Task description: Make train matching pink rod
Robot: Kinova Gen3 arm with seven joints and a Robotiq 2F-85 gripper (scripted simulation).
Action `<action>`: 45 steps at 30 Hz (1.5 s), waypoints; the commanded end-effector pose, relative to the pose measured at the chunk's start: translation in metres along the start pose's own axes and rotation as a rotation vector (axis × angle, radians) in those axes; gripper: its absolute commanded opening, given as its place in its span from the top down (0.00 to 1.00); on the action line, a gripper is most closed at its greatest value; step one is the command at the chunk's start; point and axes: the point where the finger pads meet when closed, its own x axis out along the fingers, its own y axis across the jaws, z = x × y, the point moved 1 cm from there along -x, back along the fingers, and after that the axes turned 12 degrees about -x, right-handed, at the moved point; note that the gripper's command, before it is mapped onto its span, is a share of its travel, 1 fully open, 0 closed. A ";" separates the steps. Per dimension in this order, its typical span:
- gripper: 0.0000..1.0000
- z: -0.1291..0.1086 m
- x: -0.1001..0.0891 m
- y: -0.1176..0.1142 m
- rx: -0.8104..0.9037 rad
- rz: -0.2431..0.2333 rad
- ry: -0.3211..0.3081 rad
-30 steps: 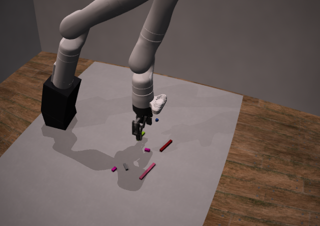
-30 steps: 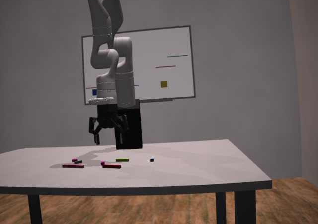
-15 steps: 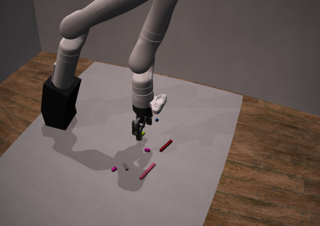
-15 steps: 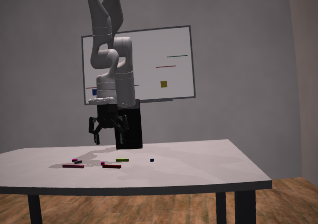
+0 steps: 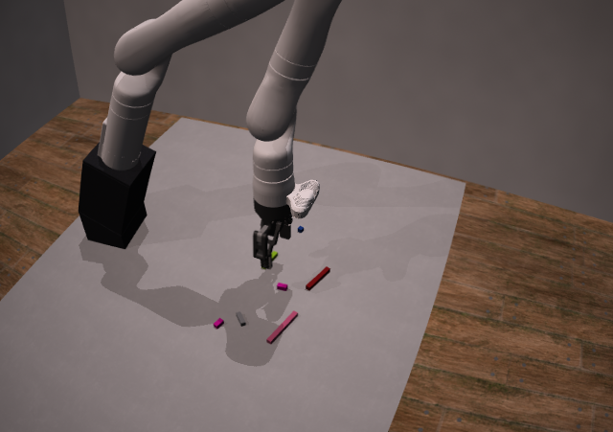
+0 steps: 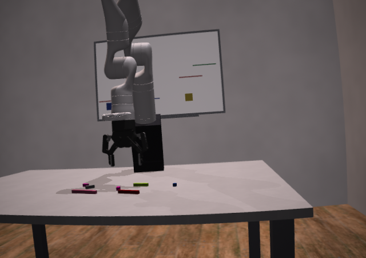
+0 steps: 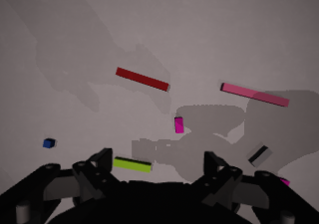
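My gripper (image 5: 264, 261) hangs open and empty above the table, also seen in the exterior view (image 6: 125, 161) and the wrist view (image 7: 159, 166). A lime rod (image 7: 132, 164) lies just below and right of the fingers; it also shows in the exterior view (image 6: 140, 184). A magenta rod (image 5: 282, 285) lies beyond it, also in the wrist view (image 7: 178, 124). A red rod (image 5: 317, 278), a pink rod (image 5: 282, 327), a grey rod (image 5: 240, 318), a second magenta rod (image 5: 217, 322) and a small blue rod (image 5: 300, 229) lie apart on the table.
The arm's black base (image 5: 114, 197) stands at the back left of the grey table top. A whiteboard (image 6: 159, 73) hangs on the wall behind. The table's edges are far from the rods.
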 end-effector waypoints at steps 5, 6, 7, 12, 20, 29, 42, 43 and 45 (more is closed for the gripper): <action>0.00 0.000 0.000 0.000 -0.019 0.001 0.001; 0.00 0.000 0.000 0.000 -0.026 0.002 0.002; 0.00 0.000 0.000 0.001 -0.034 0.002 0.002; 0.00 -0.001 0.001 0.002 -0.092 0.005 0.004; 0.00 -0.001 0.003 0.004 -0.206 0.011 0.007; 0.00 -0.002 0.006 0.008 -0.472 0.024 0.011; 0.00 -0.005 0.009 0.013 -0.932 0.043 0.012; 0.00 -0.005 0.010 0.013 -0.980 0.044 0.012; 0.00 -0.005 0.010 0.013 -1.077 0.047 0.012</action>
